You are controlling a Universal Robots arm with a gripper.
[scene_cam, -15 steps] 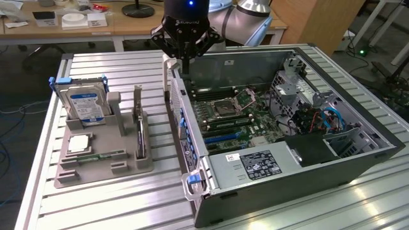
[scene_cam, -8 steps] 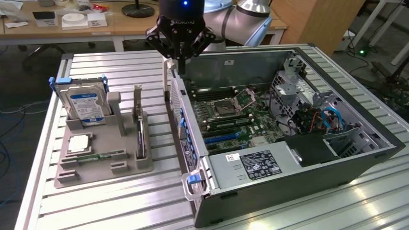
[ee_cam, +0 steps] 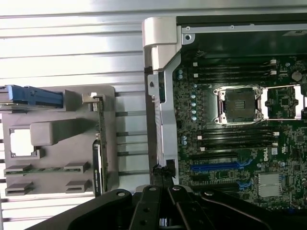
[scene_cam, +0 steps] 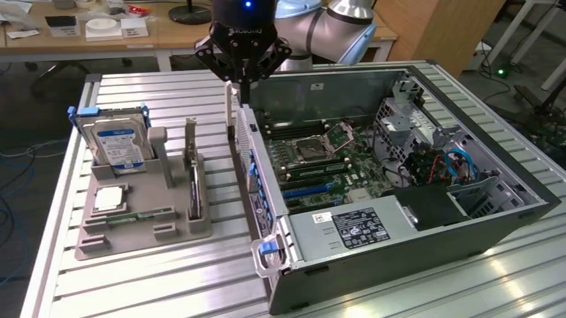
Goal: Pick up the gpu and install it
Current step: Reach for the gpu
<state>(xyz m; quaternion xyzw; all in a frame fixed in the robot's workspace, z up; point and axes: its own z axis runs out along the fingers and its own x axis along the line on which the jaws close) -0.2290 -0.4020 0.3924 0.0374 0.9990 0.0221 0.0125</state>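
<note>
1. An open computer case (scene_cam: 415,252) lies on its side below the gripper. Its rear wall (ee_cam: 160,105) is right under the fingertips, and the motherboard lies beyond that wall.
2. A grey parts holder (scene_cam: 132,244) sits beside the case, on the gripper's side away from the motherboard.
3. The gripper (scene_cam: 238,81) hangs over the rear wall with its jaws closed together. I cannot make out anything held.
4. The gpu (scene_cam: 192,173) stands on edge in the holder's slot, near the gripper but apart from it.
5. A good pick likely means spreading the jaws first, centring over the card's upper edge, then lifting straight up, clear of the case wall.
6. A blue expansion slot (ee_cam: 216,166) near the fingertips looks the likely seat; the card must be turned a quarter turn to line up with it.
</note>
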